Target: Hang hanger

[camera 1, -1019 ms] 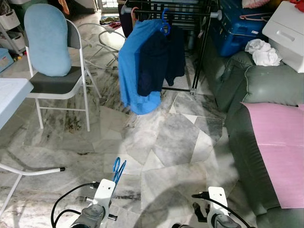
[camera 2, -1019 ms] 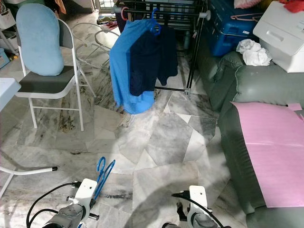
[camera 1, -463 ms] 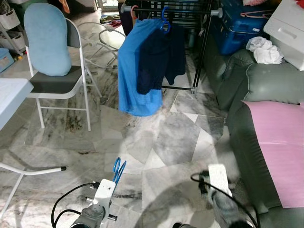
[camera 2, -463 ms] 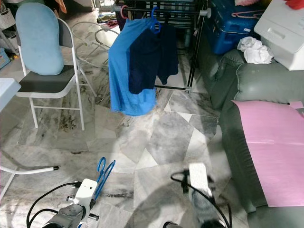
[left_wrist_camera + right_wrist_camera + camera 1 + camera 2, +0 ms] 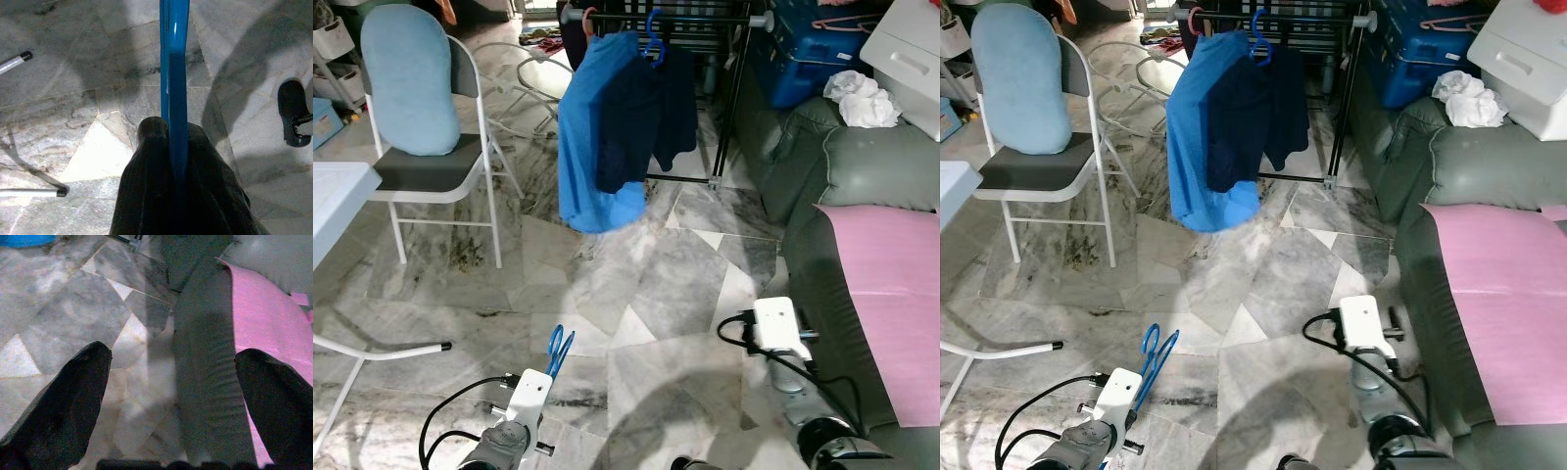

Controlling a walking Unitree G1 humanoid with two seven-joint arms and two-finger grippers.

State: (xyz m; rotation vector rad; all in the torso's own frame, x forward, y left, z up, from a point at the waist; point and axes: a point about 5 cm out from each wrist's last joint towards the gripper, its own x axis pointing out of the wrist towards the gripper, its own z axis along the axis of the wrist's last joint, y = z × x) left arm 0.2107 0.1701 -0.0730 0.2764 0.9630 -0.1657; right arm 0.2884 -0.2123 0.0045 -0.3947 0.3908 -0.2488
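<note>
Left eye view looks down across a marble floor (image 5: 636, 284) toward a black clothes rack (image 5: 729, 98), which I use as my landmark. A green sofa (image 5: 862, 186) with a pink sheet (image 5: 891, 284) runs forward from the rack's right side. A white folding chair (image 5: 431, 171) with a pale blue cushion (image 5: 411, 78) stands well to the rack's left. On the rack's top bar hangs a dark navy garment in front of a bright blue one, carried on a pink hook and a blue hook already in place.

Well short of the rack, low and on my left, my left gripper (image 5: 171, 132) is clamped tight on the blue hanger (image 5: 558, 350). Its two black fingers (image 5: 146, 196) pinch the hanger's plastic bar between them, as the left wrist view shows close up. So the hanger is in my hand, well apart from the bar.

My right gripper (image 5: 171, 377) is raised toward the sofa, on the rack's right and nearer to me. Its fingers are spread wide with nothing between them.

I judge the step in hand to be carrying the hanger to the rack; hanging is not yet done. Next I would need to walk closer, lift the left arm to bar height, and set the hook over a free stretch of bar beside the hung clothes.
</note>
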